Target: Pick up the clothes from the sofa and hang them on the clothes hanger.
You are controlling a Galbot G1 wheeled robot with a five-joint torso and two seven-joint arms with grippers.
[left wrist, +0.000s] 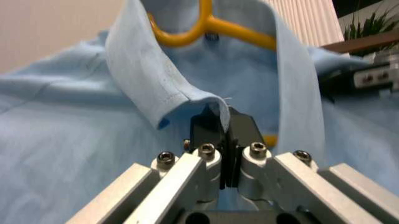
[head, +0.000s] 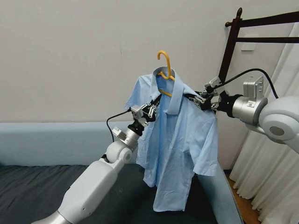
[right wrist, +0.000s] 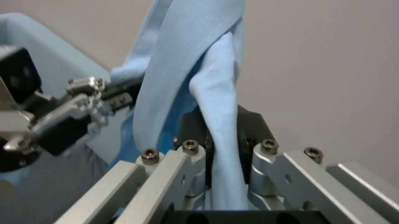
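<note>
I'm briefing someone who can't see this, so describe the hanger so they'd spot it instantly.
Above the pale blue sofa, the left gripper and right gripper hold up a light blue shirt against the bare wall. The hanger sits inside its collar, hook sticking out on top. It is the only bright yellow thing in view.

The yellow hanger [head: 167, 67] shows its hook and neck, but its arms are partly hidden under the blue shirt [head: 180, 149]. At 1 o'clock the dark wooden rack [head: 233, 42] is cut off by the right edge. Toward 6 o'clock the shirt hides part of the sofa [head: 46, 140]. In the right wrist view the left gripper [right wrist: 118, 95] is blurred.
</note>
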